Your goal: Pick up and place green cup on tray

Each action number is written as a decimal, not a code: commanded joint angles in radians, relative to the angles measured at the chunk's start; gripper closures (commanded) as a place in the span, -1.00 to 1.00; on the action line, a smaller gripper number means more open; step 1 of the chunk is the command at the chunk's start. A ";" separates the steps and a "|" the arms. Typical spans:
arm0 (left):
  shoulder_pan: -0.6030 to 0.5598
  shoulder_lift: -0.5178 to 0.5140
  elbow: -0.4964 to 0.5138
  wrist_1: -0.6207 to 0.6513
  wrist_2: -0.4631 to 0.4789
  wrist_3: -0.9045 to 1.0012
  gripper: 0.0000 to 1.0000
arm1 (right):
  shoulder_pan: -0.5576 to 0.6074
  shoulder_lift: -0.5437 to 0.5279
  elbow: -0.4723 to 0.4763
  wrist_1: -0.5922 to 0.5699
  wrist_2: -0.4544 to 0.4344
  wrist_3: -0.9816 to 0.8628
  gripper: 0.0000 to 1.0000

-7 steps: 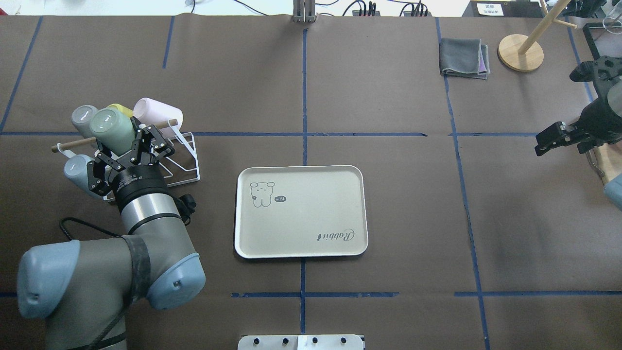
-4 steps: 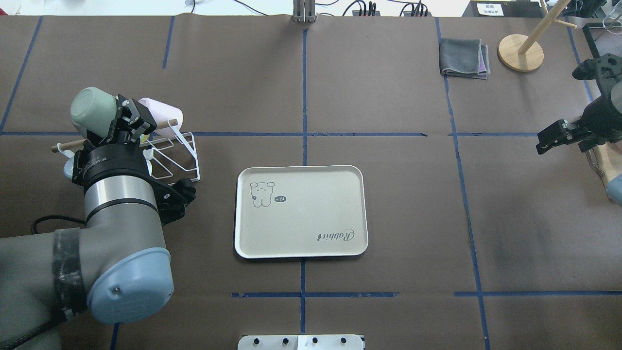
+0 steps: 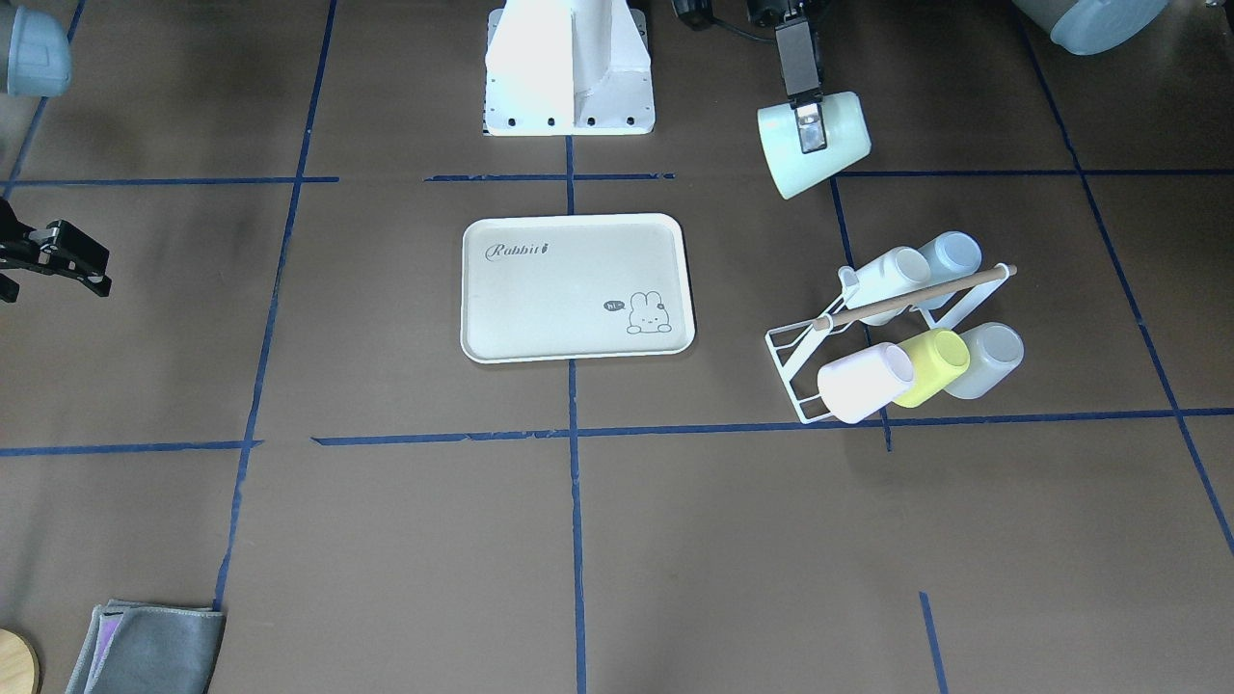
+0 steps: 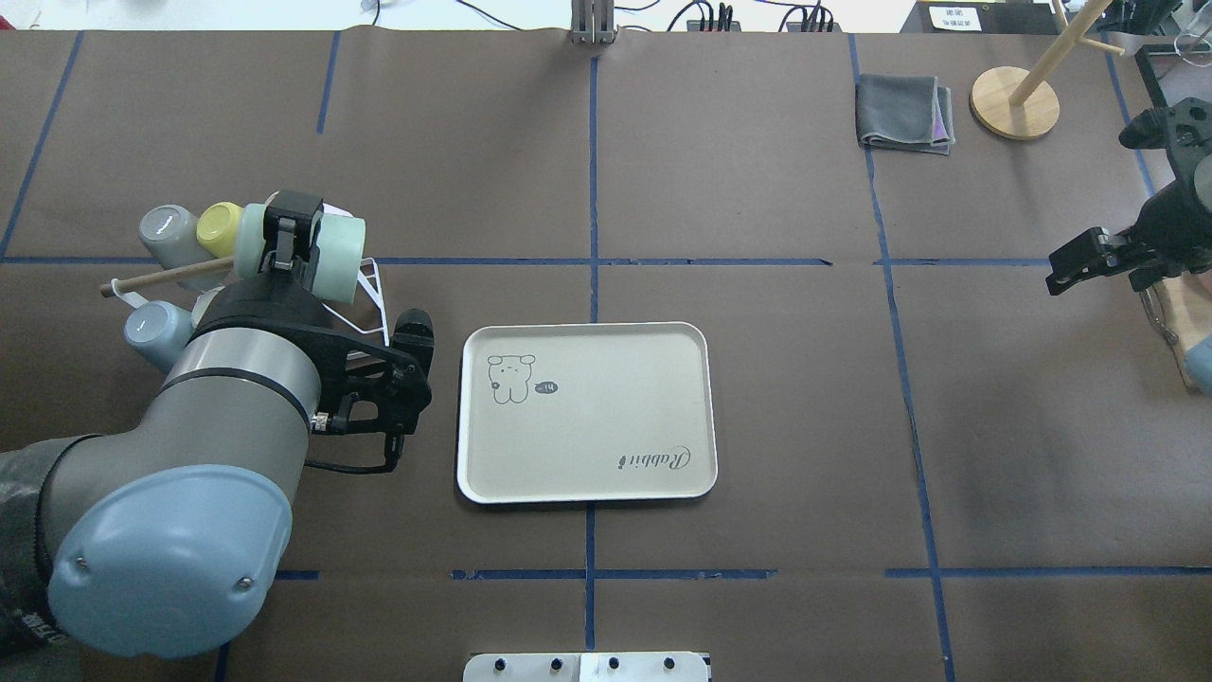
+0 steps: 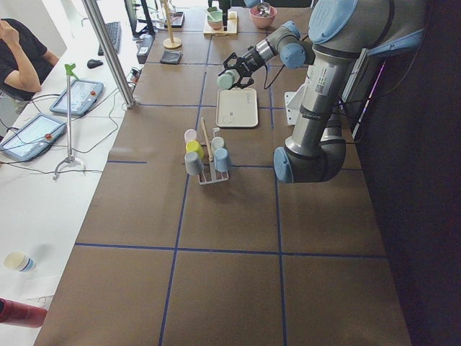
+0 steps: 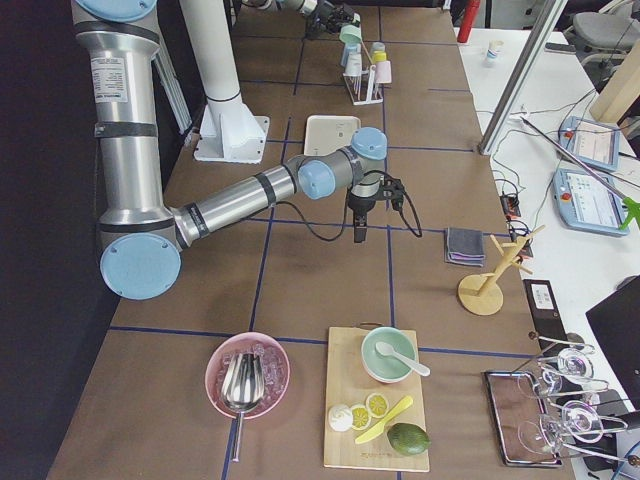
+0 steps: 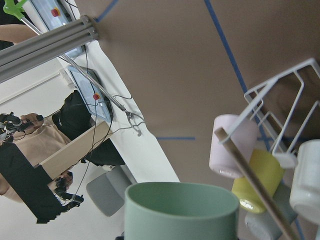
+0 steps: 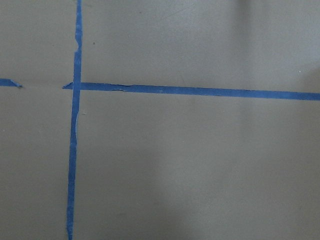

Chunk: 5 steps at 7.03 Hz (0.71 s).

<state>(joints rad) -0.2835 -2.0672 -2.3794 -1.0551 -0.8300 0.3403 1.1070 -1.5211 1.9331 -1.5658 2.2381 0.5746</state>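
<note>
Fingers (image 3: pixel 808 130) of the left gripper (image 4: pixel 287 244) clamp the green cup (image 3: pixel 824 159), a plain, pale-mint, tapered tumbler, tipped sideways above the worktop (image 3: pixel 386 540), near the cup rack (image 3: pixel 916 297), apart from the tray (image 3: pixel 559 308). Right gripper (image 4: pixel 1075 268): fingers wide open.

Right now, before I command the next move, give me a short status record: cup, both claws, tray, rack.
green cup: in the air, tipped on its side
left claw: shut on the green cup
right claw: open, empty, out at the robot's right
tray: nothing on it; green cup is off to its side, not over it
rack: holds five other cups; green cup is clear of it
next: probably carry the green cup over the tray
</note>
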 commanded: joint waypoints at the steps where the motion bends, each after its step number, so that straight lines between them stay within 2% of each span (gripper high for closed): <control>1: 0.009 0.001 0.044 -0.266 -0.095 -0.326 0.63 | 0.001 0.001 0.003 0.000 -0.002 0.002 -1.00; 3: 0.038 0.002 0.220 -0.632 -0.095 -0.524 0.63 | 0.001 -0.001 0.001 0.000 -0.002 0.002 -1.00; 5: 0.041 0.007 0.413 -1.022 -0.094 -0.648 0.79 | 0.001 -0.001 0.001 0.000 -0.002 0.002 -1.00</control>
<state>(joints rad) -0.2452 -2.0622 -2.0750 -1.8608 -0.9242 -0.2332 1.1075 -1.5216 1.9343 -1.5662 2.2365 0.5761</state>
